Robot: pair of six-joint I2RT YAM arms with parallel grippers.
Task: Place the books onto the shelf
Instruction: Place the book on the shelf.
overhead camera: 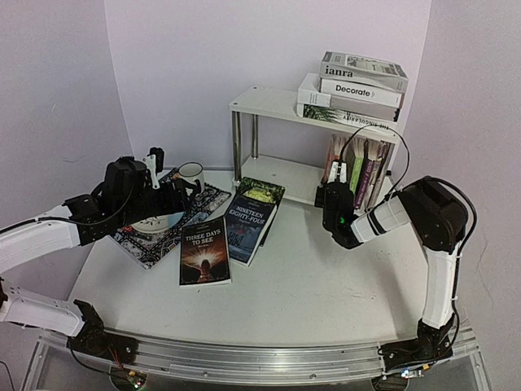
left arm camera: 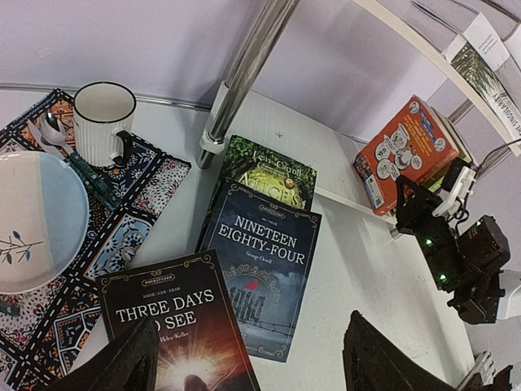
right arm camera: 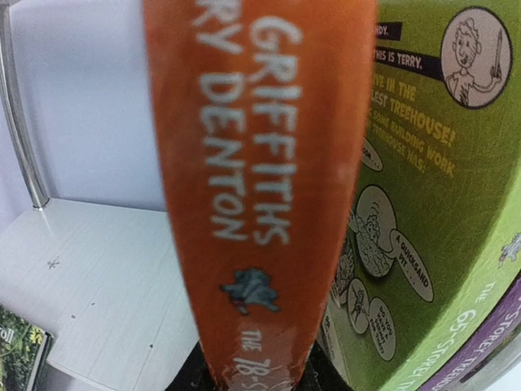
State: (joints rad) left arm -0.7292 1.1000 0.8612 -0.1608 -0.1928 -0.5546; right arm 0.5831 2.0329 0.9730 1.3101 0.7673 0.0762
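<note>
Top external view: we record a white desk (overhead camera: 309,285) carrying a small two-tier shelf (overhead camera: 269,102) in the upper middle of the frame, made of flat white rectangular boards on round chrome legs (overhead camera: 237,142). A stack of large white and grey hardbacks (overhead camera: 358,85) lies flat on the top board. On the lower board, toward the right of the frame, thin paperbacks (overhead camera: 366,167) stand upright side by side. The right arm (overhead camera: 383,216) reaches to that row.

Right wrist view: a glossy orange paperback (right arm camera: 252,163) fills the centre of the frame, spine toward the lens, its white lettering blurred. The right jaws pinch this spine from both sides at the bottom edge. A green paperback (right arm camera: 423,204) with cartoon drawings touches it on the right. In the left wrist view the orange book stands tilted on the lower board.

Three books lie flat on the desk, off the shelf. The dark "Three Days to See" (overhead camera: 204,251) is nearest the bottom of the frame. The blue-grey "Nineteen Eighty-Four" (overhead camera: 248,224) partly covers a leaf-green book (overhead camera: 262,191) just beside a front leg.

The left arm (overhead camera: 122,195) hovers at the left of the frame above a patterned mat (overhead camera: 203,199). The left jaws are spread wide, with nothing between them. The mat bears a ribbed white mug (left arm camera: 104,118), a pale plate (left arm camera: 32,220) and a metal spoon (left arm camera: 53,130).
</note>
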